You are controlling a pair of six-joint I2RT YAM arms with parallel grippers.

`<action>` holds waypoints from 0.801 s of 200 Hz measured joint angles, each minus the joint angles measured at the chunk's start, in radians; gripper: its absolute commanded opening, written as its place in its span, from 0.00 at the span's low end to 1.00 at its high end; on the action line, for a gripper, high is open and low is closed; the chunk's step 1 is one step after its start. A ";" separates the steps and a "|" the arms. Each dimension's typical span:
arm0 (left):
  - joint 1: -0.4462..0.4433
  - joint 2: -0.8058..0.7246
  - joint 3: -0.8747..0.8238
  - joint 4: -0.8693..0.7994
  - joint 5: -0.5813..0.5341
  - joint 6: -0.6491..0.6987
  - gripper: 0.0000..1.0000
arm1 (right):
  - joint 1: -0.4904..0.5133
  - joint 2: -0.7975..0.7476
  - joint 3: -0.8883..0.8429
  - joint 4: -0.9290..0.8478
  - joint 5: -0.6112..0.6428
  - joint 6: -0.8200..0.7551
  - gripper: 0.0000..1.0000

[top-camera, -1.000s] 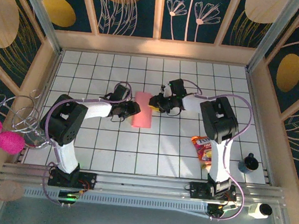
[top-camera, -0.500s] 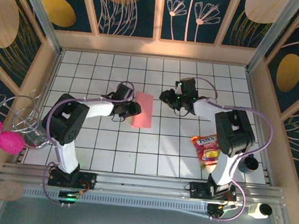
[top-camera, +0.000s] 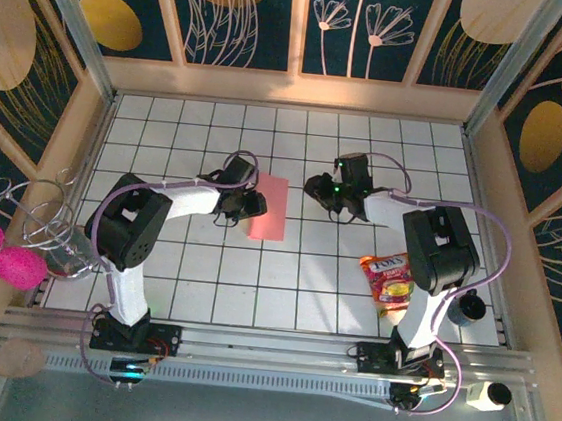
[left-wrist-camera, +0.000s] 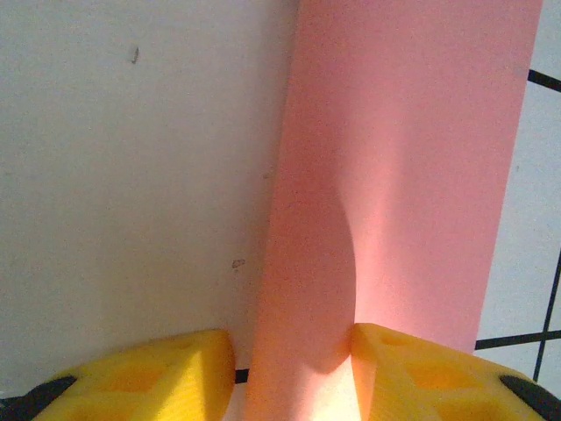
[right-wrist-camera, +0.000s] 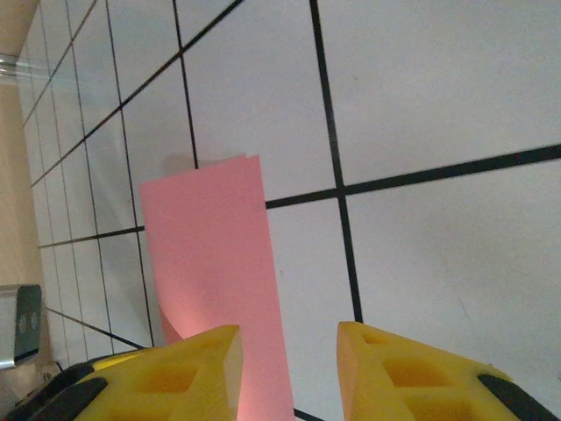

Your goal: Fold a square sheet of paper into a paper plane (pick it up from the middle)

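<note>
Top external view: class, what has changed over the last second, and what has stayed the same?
The right end effector drew back to the right, away from the edge of the pink paper, and its arm swung outward. It is open and empty. The left end effector stayed at the paper's left edge. The paper and the snack packet kept their places.

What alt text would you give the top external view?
A folded salmon-pink sheet of paper lies mid-table on white tiles, the left gripper at its left edge, the right gripper apart to its right. A snack packet lies beside the right arm.
</note>
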 measured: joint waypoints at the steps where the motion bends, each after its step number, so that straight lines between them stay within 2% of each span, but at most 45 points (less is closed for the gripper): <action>1: 0.000 0.000 0.000 0.000 0.000 0.000 0.44 | 0.000 0.000 -0.001 0.000 0.000 0.000 0.34; 81: -0.007 0.016 0.024 -0.041 -0.013 0.060 0.44 | 0.000 -0.006 -0.025 0.018 -0.003 0.013 0.34; 160: -0.007 0.022 0.031 -0.048 -0.014 0.060 0.45 | 0.000 -0.006 -0.025 0.025 -0.011 0.015 0.34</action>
